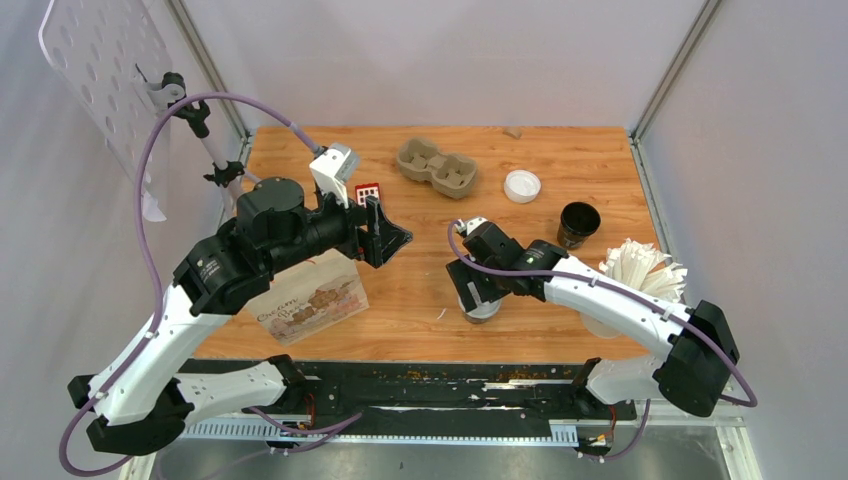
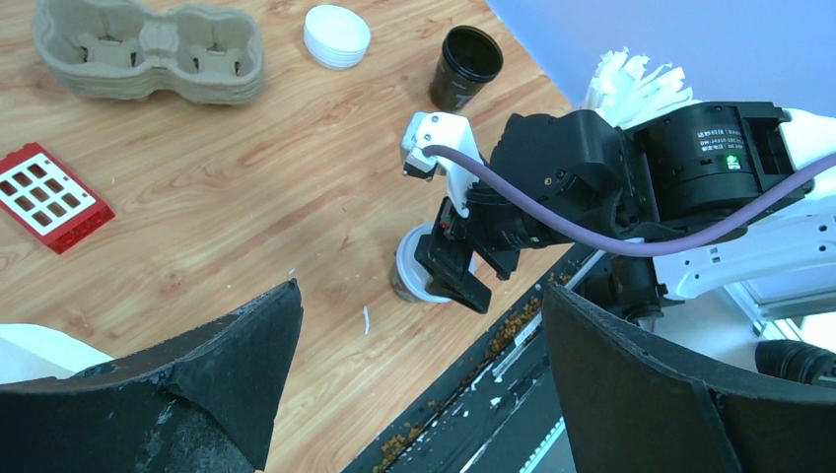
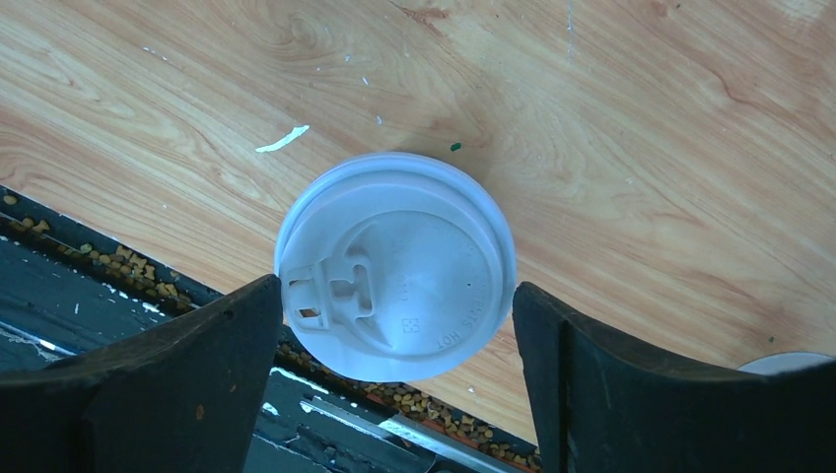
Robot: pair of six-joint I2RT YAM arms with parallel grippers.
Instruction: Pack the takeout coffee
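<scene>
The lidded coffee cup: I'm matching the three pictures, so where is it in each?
Top external: lidded coffee cup lower centre, under the right gripper.
Left wrist: cup centre, partly behind that gripper.
Right wrist: cup centre, between the jaws.
Shared landmark: the black rail just beside the cup.

A small round takeout cup (image 3: 394, 266) with dark sides, capped with a white plastic sip lid, is seen upright on the wooden worktop (image 1: 560, 150), close to its near edge. A second dark cup (image 1: 579, 222) is stood upright and unlidded further back to the right, with a loose white round lid (image 1: 522, 186) laid flat near it.
</scene>
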